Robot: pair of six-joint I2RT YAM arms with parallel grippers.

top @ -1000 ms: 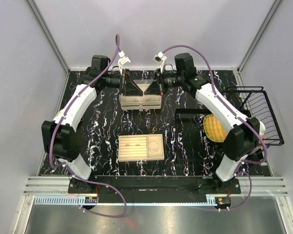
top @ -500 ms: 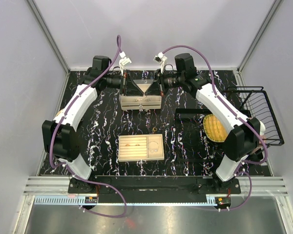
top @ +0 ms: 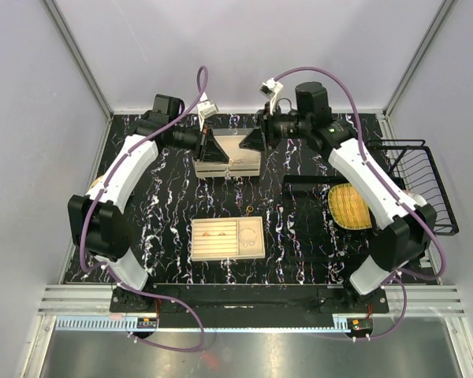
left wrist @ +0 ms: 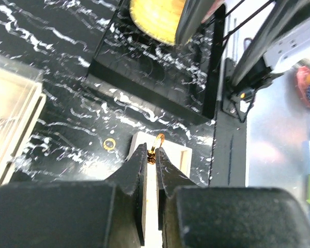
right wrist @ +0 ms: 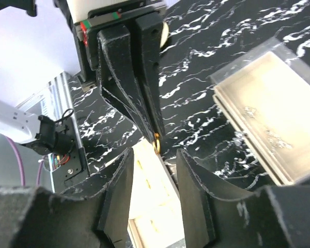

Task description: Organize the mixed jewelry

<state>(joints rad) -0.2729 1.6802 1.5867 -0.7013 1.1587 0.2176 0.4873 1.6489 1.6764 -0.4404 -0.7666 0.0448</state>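
The ring is pinched at the tips of the left gripper, held aloft by the far tray. In the last second the right gripper has backed away from tip-to-tip contact and now stands spread and empty. You may judge the ring handed to the left. A second ring lies loose on the table just beyond the near tray. The rack and disc sit close together, and nothing obstructs a drop.
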